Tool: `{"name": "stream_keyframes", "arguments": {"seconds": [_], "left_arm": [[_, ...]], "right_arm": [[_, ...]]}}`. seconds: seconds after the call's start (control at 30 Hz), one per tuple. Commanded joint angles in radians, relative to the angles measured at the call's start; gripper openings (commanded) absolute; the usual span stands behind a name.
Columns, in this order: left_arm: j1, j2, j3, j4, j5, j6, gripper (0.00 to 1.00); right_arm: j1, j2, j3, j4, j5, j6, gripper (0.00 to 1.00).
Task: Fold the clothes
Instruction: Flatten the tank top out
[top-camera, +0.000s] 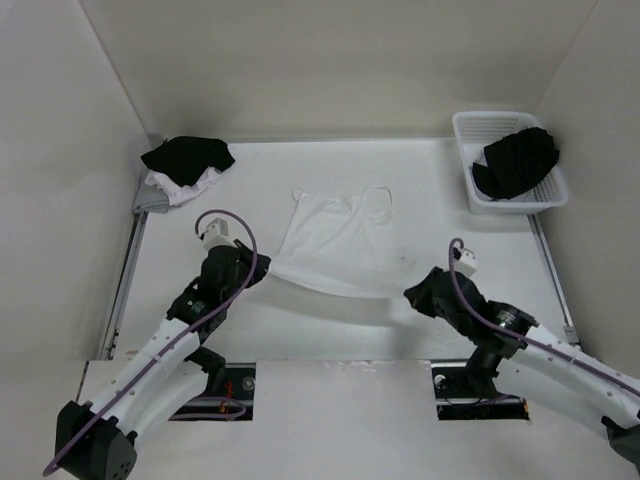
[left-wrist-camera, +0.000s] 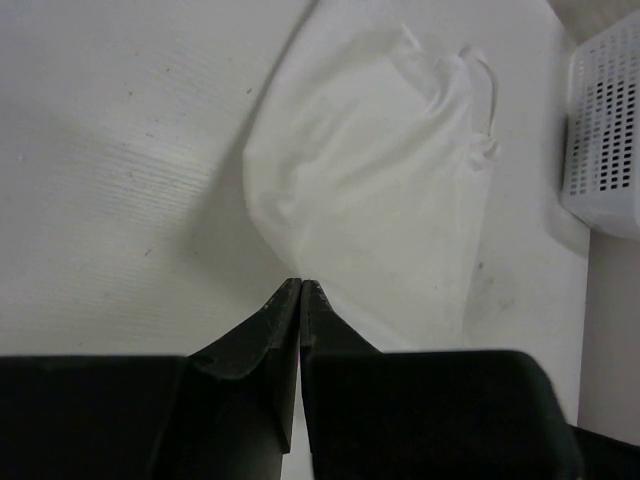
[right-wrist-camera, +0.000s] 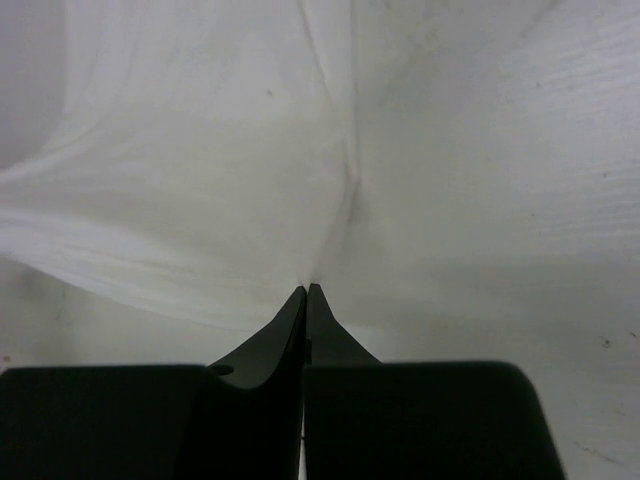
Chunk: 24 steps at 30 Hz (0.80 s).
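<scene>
Top external: left gripper (top-camera: 262, 268) pinched shut on tank top (top-camera: 335, 240) hem corner, cloth spread ahead of both tools, right gripper (top-camera: 410, 292) clamped on other corner; looks like first fold, next carry both corners forward together.

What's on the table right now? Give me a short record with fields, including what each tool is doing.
tank top: white, spread in the middle
hem: near edge, raised and stretched between the tools
left tool: shut on the hem's left corner
right tool: shut on the hem's right corner
pile: black and white clothes, far left corner
basket: white, far right, black garment inside
fold: not yet made
</scene>
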Motion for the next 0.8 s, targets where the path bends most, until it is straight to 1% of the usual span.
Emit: {"name": "stream_keyframes", "arguments": {"seconds": [0.0, 0.13, 0.2, 0.3, 0.4, 0.47, 0.5, 0.57, 0.67, 0.73, 0.77], "left_arm": [[-0.024, -0.005, 0.221, 0.014, -0.051, 0.086, 0.02], [-0.080, -0.003, 0.451, 0.022, -0.129, 0.180, 0.02], [-0.108, -0.012, 0.522, 0.049, -0.178, 0.217, 0.02], [-0.137, -0.011, 0.591, 0.091, -0.223, 0.257, 0.03], [-0.146, 0.023, 0.641, 0.132, -0.246, 0.280, 0.03], [-0.130, 0.062, 0.660, 0.152, -0.243, 0.277, 0.03], [-0.117, 0.088, 0.668, 0.166, -0.240, 0.275, 0.03], [-0.094, 0.142, 0.671, 0.189, -0.229, 0.259, 0.03], [-0.041, 0.230, 0.680, 0.218, -0.202, 0.237, 0.03], [0.022, 0.309, 0.707, 0.237, -0.159, 0.220, 0.03], [0.060, 0.352, 0.730, 0.241, -0.128, 0.206, 0.03]], "right_arm": [[0.034, -0.018, 0.264, 0.013, 0.156, -0.147, 0.00], [0.115, -0.015, 0.517, 0.014, 0.316, -0.337, 0.00], [0.177, -0.002, 0.629, 0.025, 0.400, -0.425, 0.00], [0.261, 0.028, 0.743, 0.057, 0.509, -0.531, 0.00], [0.284, 0.064, 0.794, 0.123, 0.543, -0.627, 0.00], [0.223, 0.100, 0.794, 0.200, 0.514, -0.687, 0.00], [0.168, 0.122, 0.786, 0.242, 0.471, -0.712, 0.00], [0.023, 0.176, 0.766, 0.315, 0.306, -0.709, 0.00], [-0.213, 0.299, 0.778, 0.356, 0.028, -0.613, 0.00], [-0.339, 0.392, 0.820, 0.384, -0.118, -0.562, 0.00], [-0.380, 0.441, 0.849, 0.404, -0.165, -0.553, 0.00]]}}
